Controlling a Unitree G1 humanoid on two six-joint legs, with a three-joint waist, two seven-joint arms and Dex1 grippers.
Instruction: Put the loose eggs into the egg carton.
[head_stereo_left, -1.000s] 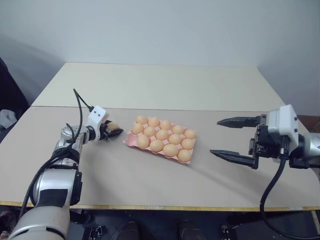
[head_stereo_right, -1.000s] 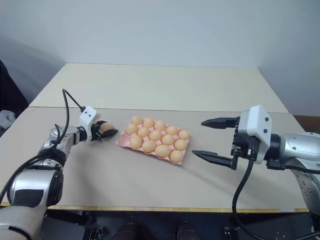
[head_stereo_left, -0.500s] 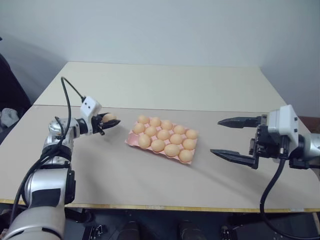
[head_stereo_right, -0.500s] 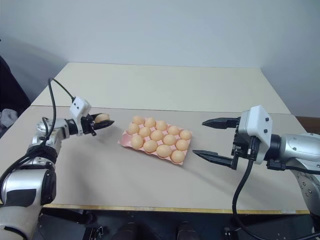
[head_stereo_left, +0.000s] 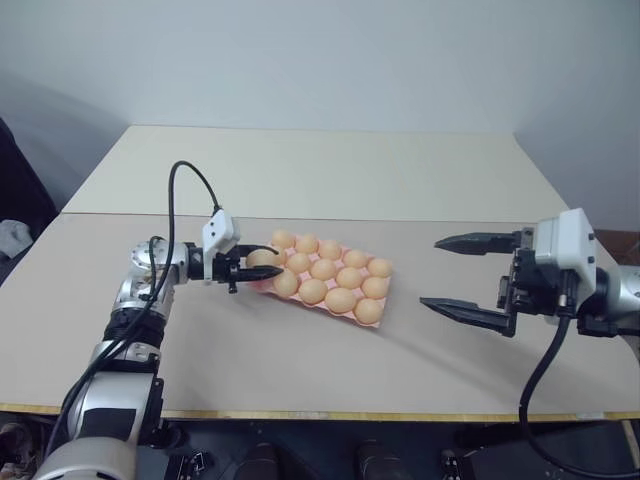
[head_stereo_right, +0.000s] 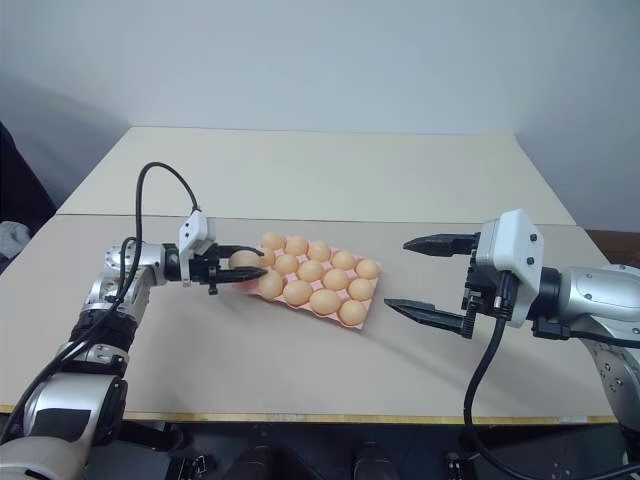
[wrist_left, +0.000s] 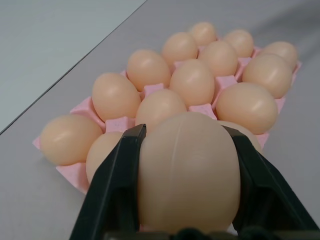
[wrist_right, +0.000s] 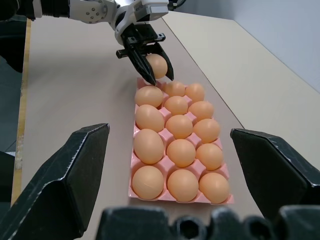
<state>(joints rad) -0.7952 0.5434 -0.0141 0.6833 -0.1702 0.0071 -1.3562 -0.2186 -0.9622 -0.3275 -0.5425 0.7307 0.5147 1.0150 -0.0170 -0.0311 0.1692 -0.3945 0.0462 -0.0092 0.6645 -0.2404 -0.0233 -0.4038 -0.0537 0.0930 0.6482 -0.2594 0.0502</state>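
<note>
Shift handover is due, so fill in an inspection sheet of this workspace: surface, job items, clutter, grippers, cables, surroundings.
Surface: pale beige table, two tops butted together, with a seam running across.
Job's things: flat pink moulded egg carton with light orange-tan eggs in its cups; fourteen counted in the right wrist view. One more tan egg is held over the carton's end nearest the left arm.
Clutter: nothing seen.
Grippers: left gripper shut on the egg, black fingers on both its sides; right gripper open, away from the carton, holding nothing.
Cables: black cable looping above the left arm; another black cable hanging below the right wrist.
Surroundings: plain pale wall behind the table.
</note>
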